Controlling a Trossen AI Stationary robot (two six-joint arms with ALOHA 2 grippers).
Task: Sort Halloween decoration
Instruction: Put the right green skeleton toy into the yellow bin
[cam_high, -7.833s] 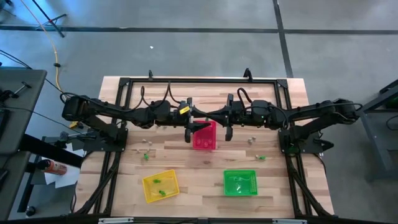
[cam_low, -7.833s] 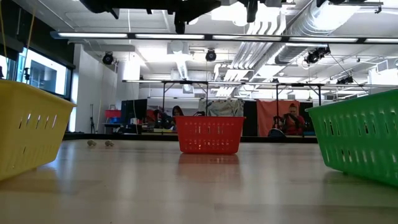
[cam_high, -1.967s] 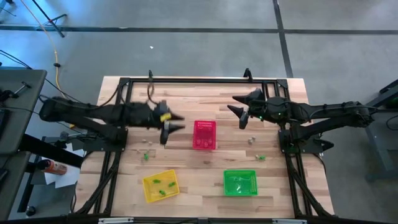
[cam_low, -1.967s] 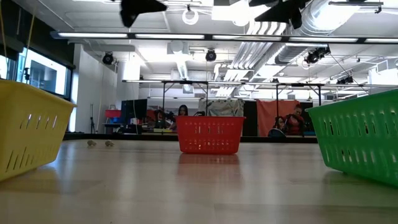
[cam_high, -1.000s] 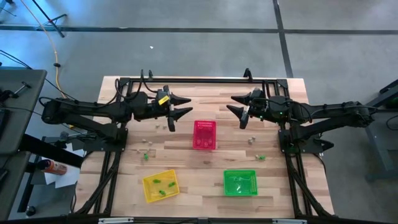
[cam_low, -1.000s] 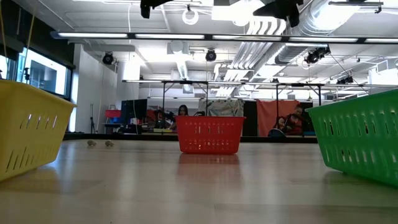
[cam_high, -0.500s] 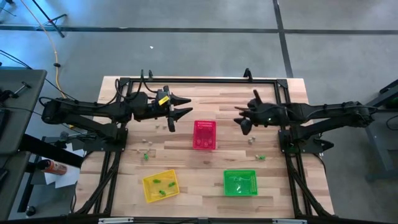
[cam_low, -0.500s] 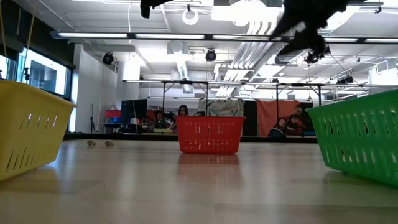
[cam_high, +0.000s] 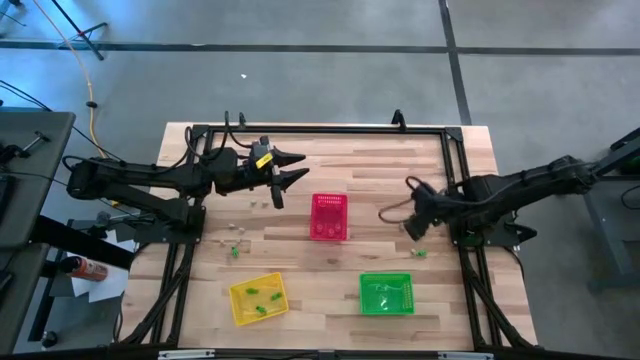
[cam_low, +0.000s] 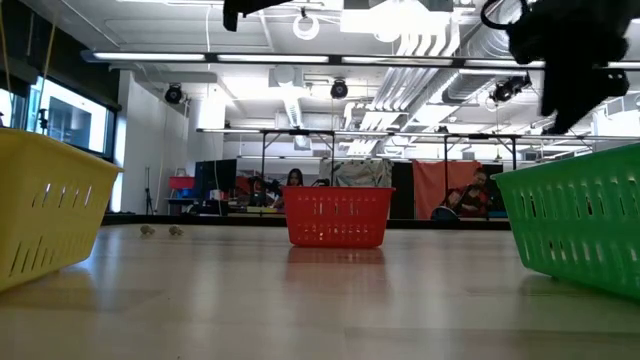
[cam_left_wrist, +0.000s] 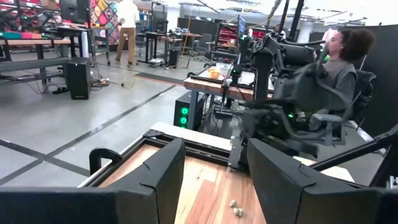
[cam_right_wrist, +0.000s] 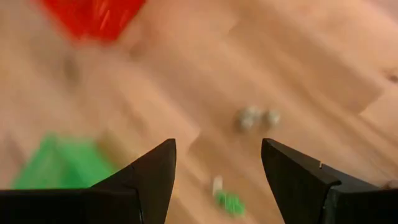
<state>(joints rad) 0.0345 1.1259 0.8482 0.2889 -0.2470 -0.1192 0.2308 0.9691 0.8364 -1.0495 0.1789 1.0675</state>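
Three mesh plastic baskets (cam_high: 329, 217), plank table (cam_high: 300, 255)

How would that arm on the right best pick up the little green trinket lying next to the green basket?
Probably straight from above: the green trinket lies low on the bare table, clear of the green basket. The right gripper, open above it, could close its fingers across the trinket's middle.

— What sits on the table (cam_low: 300, 300)?
— A red basket (cam_low: 337, 216) mid-table, a yellow basket (cam_low: 45, 205) near left, a green basket (cam_low: 580, 225) near right.
— Any trinkets?
— Two pale trinkets (cam_low: 161, 231) far left.
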